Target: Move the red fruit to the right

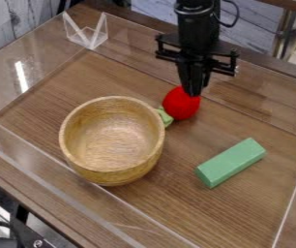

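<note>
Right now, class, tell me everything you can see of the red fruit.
The red fruit is small, rounded and bright red, with a green leafy bit at its lower left end. It looks like a soft, fuzzy toy. It lies on the wooden table, just beyond the upper right rim of the bowl and up and left of the green block. The gripper is right above it; whether they touch, I cannot tell.

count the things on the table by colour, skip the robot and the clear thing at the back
red with a green leafy end: 1, the fruit
green: 1, the block
light wood: 1, the bowl
total: 3
</note>
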### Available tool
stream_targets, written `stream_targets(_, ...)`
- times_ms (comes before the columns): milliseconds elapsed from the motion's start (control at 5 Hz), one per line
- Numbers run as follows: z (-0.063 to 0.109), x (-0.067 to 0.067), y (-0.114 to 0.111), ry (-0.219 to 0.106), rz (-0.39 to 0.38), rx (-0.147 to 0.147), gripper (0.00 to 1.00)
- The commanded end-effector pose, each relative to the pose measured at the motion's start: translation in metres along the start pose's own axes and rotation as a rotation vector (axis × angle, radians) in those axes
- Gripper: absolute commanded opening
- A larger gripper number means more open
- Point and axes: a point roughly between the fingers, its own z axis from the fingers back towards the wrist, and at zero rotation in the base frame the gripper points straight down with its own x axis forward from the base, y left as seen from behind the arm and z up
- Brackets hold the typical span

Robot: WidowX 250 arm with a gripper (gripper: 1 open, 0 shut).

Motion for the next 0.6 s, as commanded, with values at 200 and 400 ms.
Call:
stream_targets(200,0.030,0.011,-0.008,-0.098,-0.007,-0.009,0.00)
stream_targets(400,0.017,0.010,-0.017,-0.081,-0.020,-0.009,0.00)
